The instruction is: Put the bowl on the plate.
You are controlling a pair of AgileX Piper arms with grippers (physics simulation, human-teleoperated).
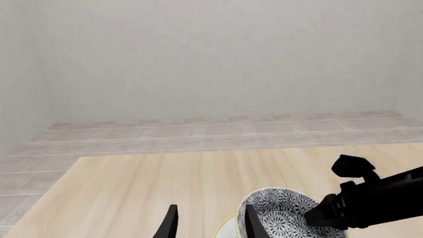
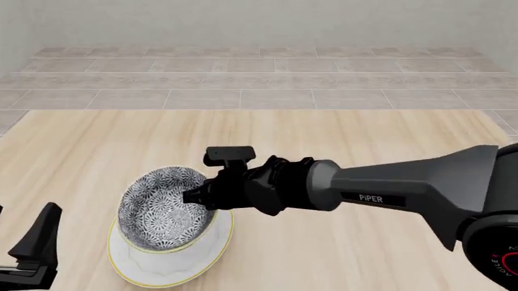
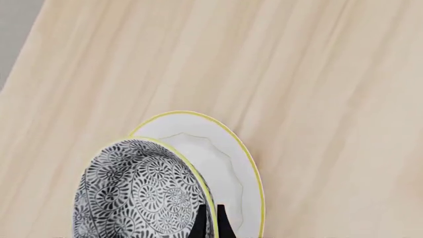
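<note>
The patterned bowl (image 2: 160, 209) sits tilted over the white plate (image 2: 174, 267) at the near left of the table. My right gripper (image 2: 194, 196) is shut on the bowl's right-hand rim. In the right wrist view its fingertips (image 3: 201, 224) pinch the bowl (image 3: 135, 191) rim, with the plate (image 3: 228, 163) showing beneath. I cannot tell whether the bowl's base touches the plate. My left gripper (image 1: 211, 227) is open and holds nothing. It stands just left of the bowl (image 1: 281, 210) and plate (image 1: 225, 230), and shows at the lower left corner (image 2: 33, 251) of the front view.
The right arm (image 2: 389, 191) reaches across the near half of the wooden table (image 2: 324, 133) from the right. A tiled floor (image 2: 259, 79) and a pale wall lie beyond the table's far edge.
</note>
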